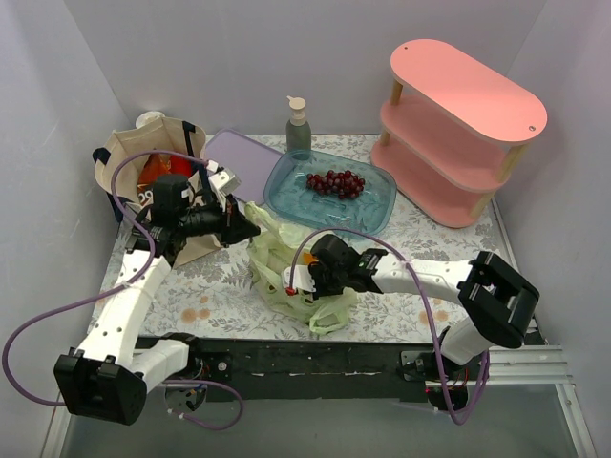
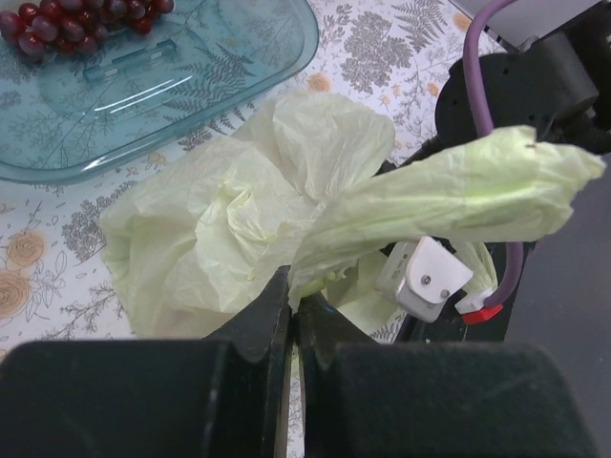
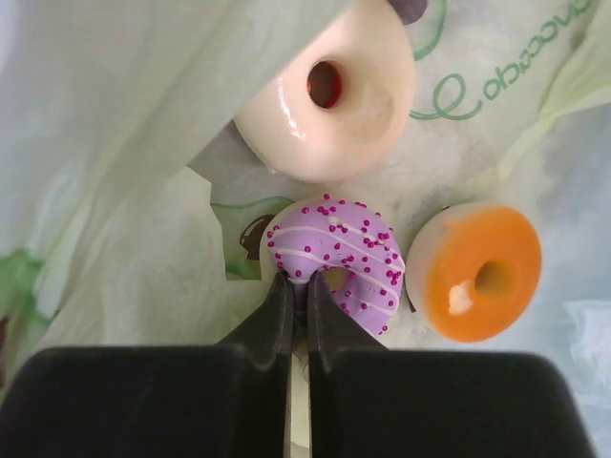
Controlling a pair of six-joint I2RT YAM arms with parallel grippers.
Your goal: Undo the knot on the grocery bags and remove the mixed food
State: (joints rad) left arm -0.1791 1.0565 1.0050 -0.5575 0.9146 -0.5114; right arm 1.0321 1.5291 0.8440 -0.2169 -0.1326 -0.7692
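The pale-green plastic bag [image 1: 272, 250] lies crumpled mid-table, and no tied knot shows on it. My left gripper [image 2: 294, 291] is shut on a flap of the bag [image 2: 430, 191] and holds it up; it also shows in the top view [image 1: 250, 229]. My right gripper [image 3: 299, 281] is inside the bag, shut on the rim of a purple sprinkled doughnut [image 3: 348, 253]. A cream doughnut [image 3: 334, 95] and an orange doughnut [image 3: 477, 272] lie beside it. Dark red grapes [image 1: 336, 183] lie in the clear blue tray [image 1: 377, 205]. The beige tote [image 1: 129, 153] holds red packets [image 1: 158, 170].
A pump bottle [image 1: 299, 129] stands behind the tray. A pink three-tier shelf [image 1: 458, 124] fills the back right. A lilac board [image 1: 243, 157] lies between tote and tray. Walls close in on the left, back and right.
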